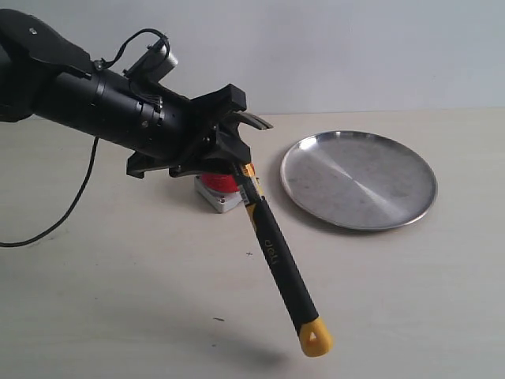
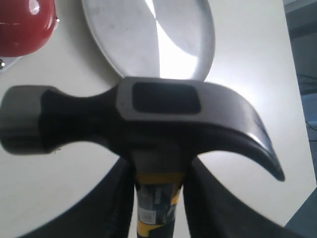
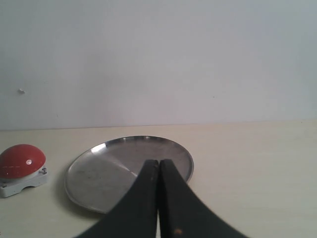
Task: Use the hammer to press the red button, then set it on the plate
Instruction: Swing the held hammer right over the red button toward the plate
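Hammer, handle lettered "deli", clamped in left fingers; right fingers pressed together.

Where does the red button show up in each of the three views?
Exterior view: the red button sits left of centre, mostly hidden behind the hammer and left claw.
Left wrist view: button cropped at the frame edge, beside the plate.
Right wrist view: button whole, beside the plate, beyond the shut right claw.
Shared landmark: the plate.

The hammer handle bears white lettering that reads "deli"
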Controlling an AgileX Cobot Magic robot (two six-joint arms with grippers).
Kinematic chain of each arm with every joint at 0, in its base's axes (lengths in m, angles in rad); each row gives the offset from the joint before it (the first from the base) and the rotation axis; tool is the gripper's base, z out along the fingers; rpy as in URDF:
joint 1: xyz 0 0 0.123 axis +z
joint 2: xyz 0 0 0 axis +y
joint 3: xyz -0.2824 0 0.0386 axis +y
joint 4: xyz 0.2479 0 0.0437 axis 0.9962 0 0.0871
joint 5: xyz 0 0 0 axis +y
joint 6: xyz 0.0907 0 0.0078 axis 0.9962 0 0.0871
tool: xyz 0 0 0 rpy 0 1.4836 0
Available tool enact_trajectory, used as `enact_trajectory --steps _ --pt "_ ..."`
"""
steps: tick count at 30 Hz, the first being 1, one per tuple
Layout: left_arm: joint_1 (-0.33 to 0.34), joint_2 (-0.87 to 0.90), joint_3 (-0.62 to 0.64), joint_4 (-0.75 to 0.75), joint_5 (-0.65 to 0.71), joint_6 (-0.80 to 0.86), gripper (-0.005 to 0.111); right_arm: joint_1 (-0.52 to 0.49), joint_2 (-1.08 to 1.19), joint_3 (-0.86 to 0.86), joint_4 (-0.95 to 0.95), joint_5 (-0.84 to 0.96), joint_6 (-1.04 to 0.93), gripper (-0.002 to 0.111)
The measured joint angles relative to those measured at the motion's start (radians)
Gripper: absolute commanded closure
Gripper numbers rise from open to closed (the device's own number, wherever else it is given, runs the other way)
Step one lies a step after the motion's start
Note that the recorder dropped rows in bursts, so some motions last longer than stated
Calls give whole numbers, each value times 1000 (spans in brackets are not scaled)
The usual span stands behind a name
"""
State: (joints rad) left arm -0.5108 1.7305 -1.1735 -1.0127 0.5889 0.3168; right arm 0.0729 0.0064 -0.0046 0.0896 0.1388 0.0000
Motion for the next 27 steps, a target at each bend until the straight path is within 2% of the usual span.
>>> enact_trajectory --steps 7,15,27 --pt "0 0 0 -98 0 114 107 0 0 0 0 0 0 108" --pt "0 0 0 -315 14 318 107 0 0 0 0 0 0 108" --pt "0 16 2 -581 113 565 107 0 0 0 0 0 0 108"
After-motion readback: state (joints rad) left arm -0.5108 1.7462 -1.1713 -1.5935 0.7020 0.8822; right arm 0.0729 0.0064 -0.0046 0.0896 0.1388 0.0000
